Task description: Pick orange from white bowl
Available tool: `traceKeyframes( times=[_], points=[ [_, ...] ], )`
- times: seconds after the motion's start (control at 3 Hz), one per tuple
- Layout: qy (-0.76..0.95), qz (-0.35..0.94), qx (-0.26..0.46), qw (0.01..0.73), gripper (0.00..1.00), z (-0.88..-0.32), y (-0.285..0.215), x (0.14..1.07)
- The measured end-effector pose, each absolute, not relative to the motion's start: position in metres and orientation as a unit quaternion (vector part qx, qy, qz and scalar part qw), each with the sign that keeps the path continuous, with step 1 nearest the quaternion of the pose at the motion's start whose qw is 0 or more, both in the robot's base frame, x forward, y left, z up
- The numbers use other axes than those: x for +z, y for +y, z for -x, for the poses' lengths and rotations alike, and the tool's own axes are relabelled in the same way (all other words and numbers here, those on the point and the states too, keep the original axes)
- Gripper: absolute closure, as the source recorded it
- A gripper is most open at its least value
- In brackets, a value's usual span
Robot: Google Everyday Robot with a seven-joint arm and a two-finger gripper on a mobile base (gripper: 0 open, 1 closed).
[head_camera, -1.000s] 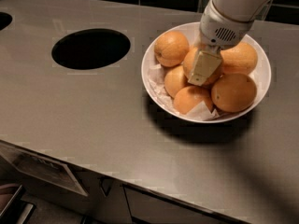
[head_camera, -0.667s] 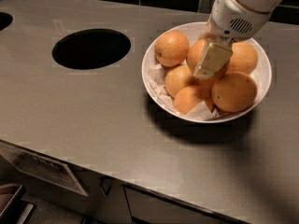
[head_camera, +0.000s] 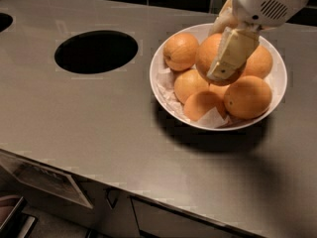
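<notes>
The white bowl (head_camera: 163,90) sits on the grey counter at the right, lined with crumpled white paper and holding several oranges. My gripper (head_camera: 222,58) comes down from the top right and is shut on one orange (head_camera: 207,53), which it holds lifted above the others in the bowl. A cream finger (head_camera: 229,56) lies across the front of that orange. The other finger is hidden behind the fruit. An orange (head_camera: 181,51) at the bowl's left and one (head_camera: 247,97) at its front right still lie in the bowl.
A dark round hole (head_camera: 96,51) is cut in the counter left of the bowl. Part of another hole (head_camera: 4,20) shows at the far left edge. A dark tiled wall runs along the back. The counter's front edge drops to cabinets below.
The gripper has risen up and to the right with the orange in it, lifting it off the pile. The bowl and the other oranges have stayed put.
</notes>
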State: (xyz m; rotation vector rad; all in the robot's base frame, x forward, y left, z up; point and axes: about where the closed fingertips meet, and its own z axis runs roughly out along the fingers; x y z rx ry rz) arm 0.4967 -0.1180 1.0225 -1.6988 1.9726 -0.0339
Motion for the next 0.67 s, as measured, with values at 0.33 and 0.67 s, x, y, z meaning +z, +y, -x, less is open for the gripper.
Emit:
traceKeyframes(
  times=[0.33,0.67],
  points=[
    [0.716,0.635,-0.017,0.290,1.00,-0.4877,-0.1103,1.0412],
    [0.716,0.635,-0.017,0.290,1.00,-0.4875,-0.1100,1.0416]
  ],
)
